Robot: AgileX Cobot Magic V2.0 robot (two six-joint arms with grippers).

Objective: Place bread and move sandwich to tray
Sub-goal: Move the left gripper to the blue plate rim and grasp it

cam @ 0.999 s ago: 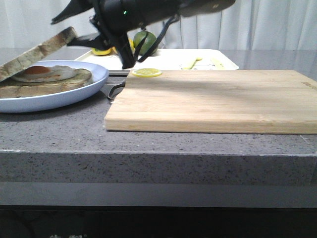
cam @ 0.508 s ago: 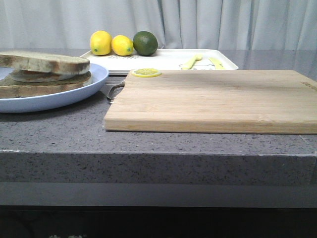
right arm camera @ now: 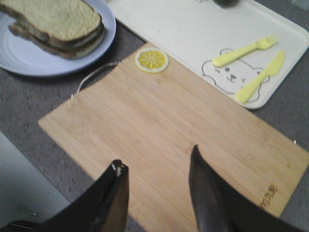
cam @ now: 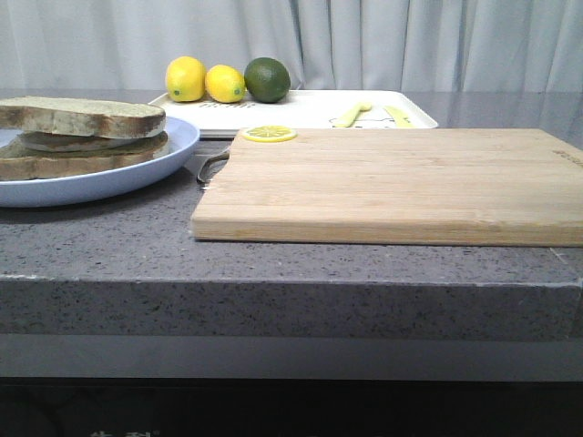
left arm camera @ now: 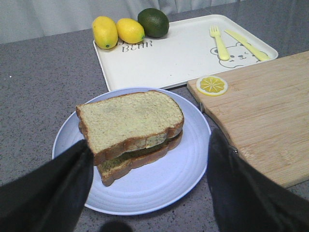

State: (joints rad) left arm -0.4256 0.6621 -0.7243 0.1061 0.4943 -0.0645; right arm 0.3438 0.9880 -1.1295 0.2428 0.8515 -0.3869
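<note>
Plate [cam: 137, 173] cut off at the left edge of the front view, and the egg is hidden now under the bread [left arm camera: 130, 118] lying on top of the sandwich [left arm camera: 137, 157]; left hand [left arm camera: 149, 186] hangs over it, fingers wide apart, holding nothing. Behind, the tray [cam: 301, 109] carries two lemons [cam: 205, 80], an avocado [cam: 267, 79], a yellow fork [left arm camera: 219, 43] and knife [left arm camera: 247, 45]. A lemon slice [cam: 268, 134] sits on the cutting board [cam: 392, 182], right hand [right arm camera: 157, 193] above it, spread and empty
</note>
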